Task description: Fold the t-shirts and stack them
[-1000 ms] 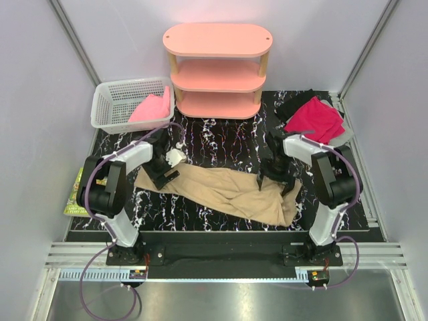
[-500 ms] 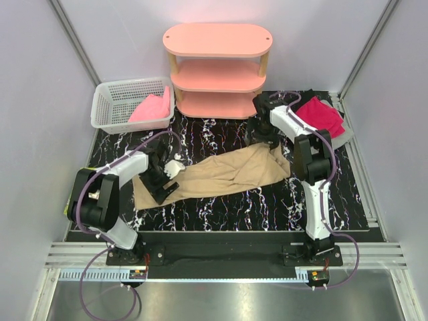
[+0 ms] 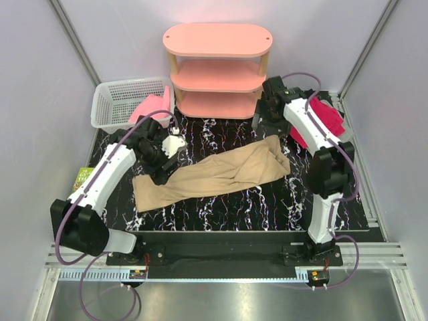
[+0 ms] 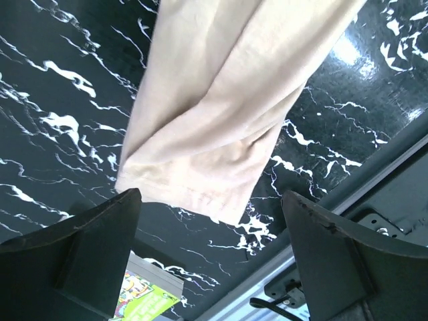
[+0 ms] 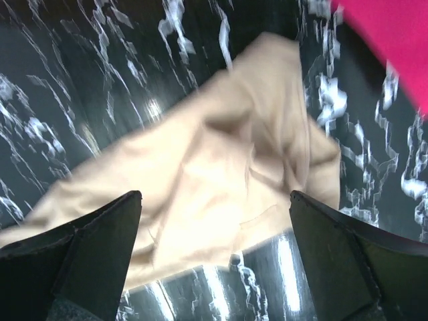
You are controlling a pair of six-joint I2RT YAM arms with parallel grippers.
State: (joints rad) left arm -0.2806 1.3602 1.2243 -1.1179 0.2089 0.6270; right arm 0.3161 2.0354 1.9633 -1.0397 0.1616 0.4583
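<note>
The large tan-beige cloth t-shirt lies as a long rumpled band across the black white-veined counter, running from near left to far right. The left pincer hangs wide and empty over the shirt's near-left end. The right pincer hangs wide and empty over its far-right end.

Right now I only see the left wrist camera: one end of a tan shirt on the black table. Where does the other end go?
Observer: The tan t-shirt runs diagonally toward the pink shelf, ending below the right gripper.
Operator: Is that gripper grabbing it?
Observer: No, its jaws stand open above the cloth, holding nothing.
Operator: Any other shirts?
Observer: A light pink t-shirt lies in the white basket, far left.
</note>
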